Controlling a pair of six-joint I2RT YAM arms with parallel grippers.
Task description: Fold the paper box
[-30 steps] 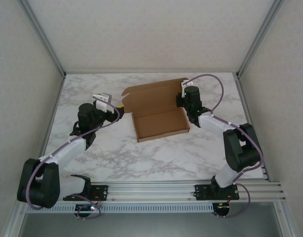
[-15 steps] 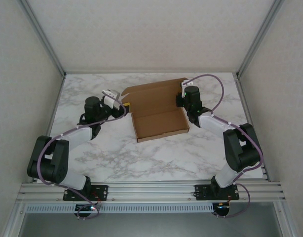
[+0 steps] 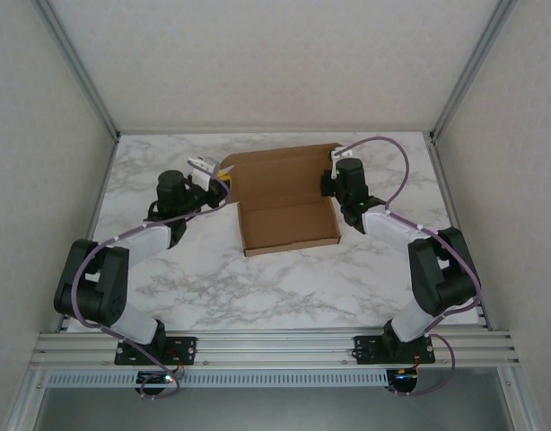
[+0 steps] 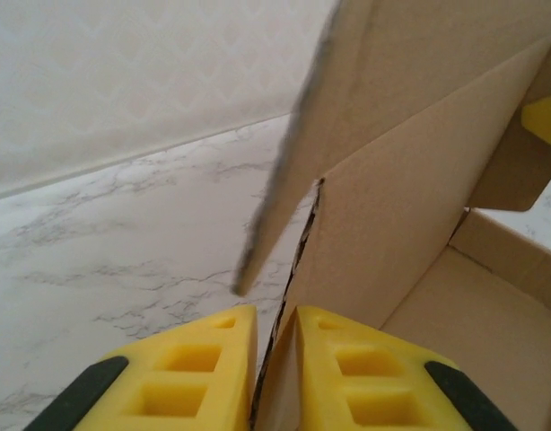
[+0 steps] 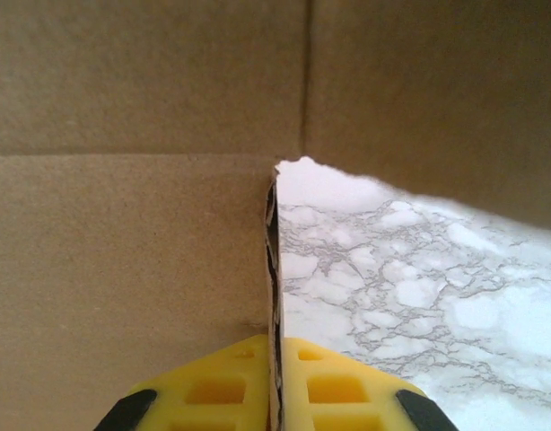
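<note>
Toward far edge of marble worktop [image 3: 258,287], centre: paper box [image 3: 289,215], lid raised at rear; left gripper [image 4: 277,328] closing on its left side flap; right gripper [image 5: 275,350] clamped on right wall edge.

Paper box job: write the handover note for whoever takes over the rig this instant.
Grippers: left gripper still part open around the paper box at its left flap; right gripper shut on its right wall edge.
Box: on the table, centre, toward the far side.
Done: tray walls stand, lid panel raised at the back.
Left: lid not yet closed; probably fold it down and tuck it.
</note>
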